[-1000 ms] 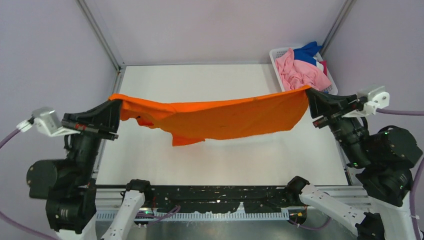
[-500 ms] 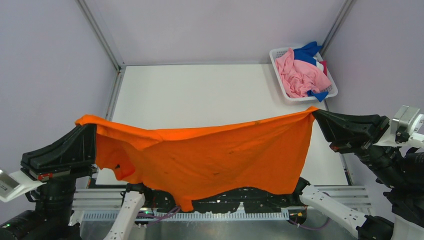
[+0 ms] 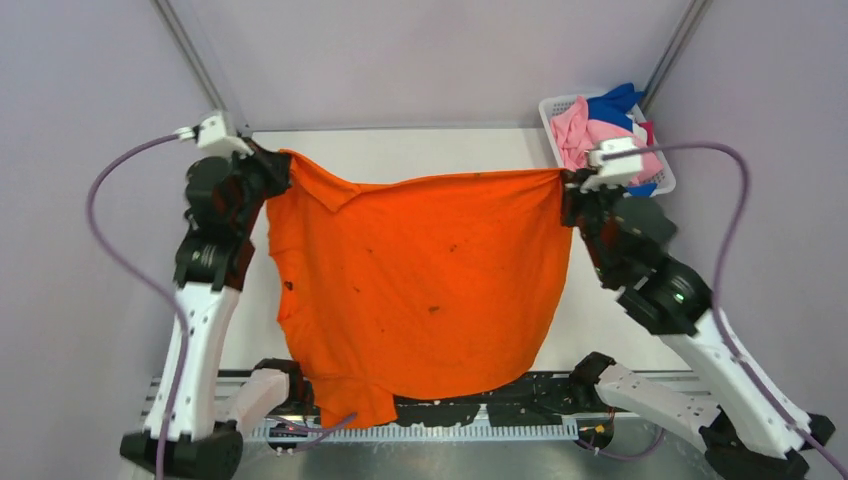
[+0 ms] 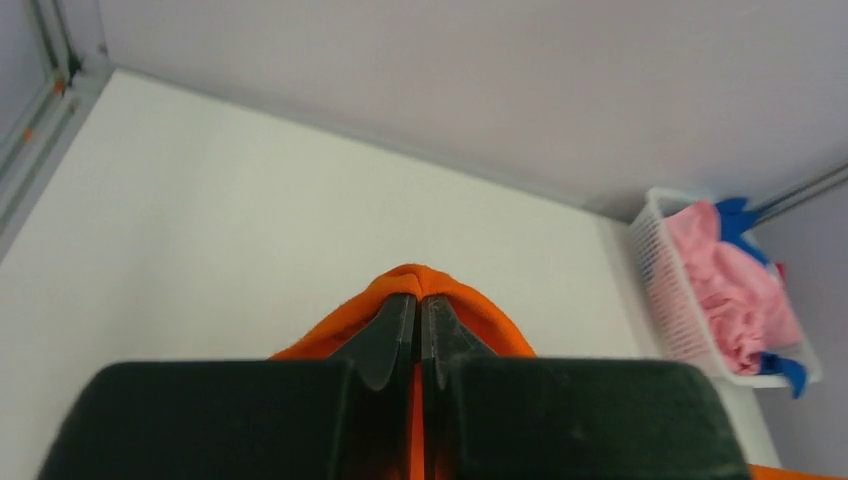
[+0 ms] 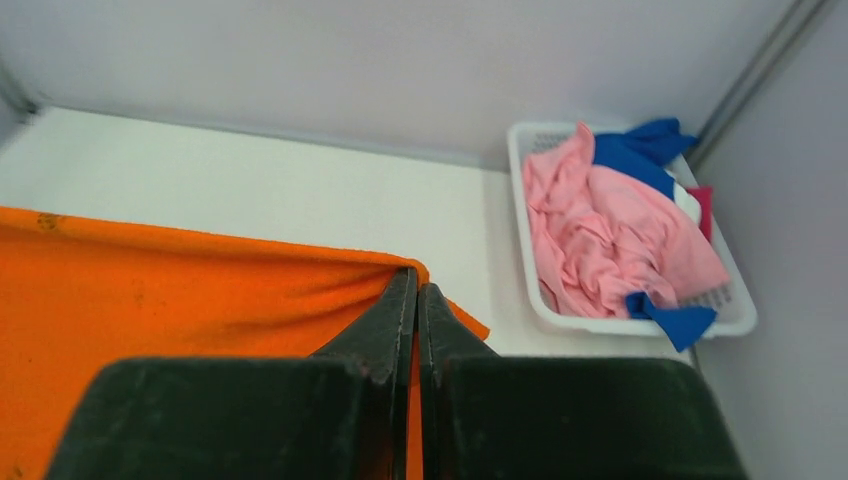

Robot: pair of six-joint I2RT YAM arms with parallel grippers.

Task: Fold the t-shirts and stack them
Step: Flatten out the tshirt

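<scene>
Both arms had swung forward, stretching the bright orange cloth t-shirt (image 3: pixel 420 280) above the white table (image 3: pixel 420 155), left gripper (image 3: pixel 272 166) and right gripper (image 3: pixel 568 186) each clamped on a corner. Nothing was folded yet; other t-shirts (image 3: pixel 590 132) waited in the white mesh basket (image 3: pixel 551 108).

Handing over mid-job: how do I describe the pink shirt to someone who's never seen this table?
Start at the white table; at its far right corner sits a white mesh basket. The pink t-shirt is the crumpled heap filling most of it, paler than the blue cloth poking out around it and the magenta scrap at the right rim.
</scene>
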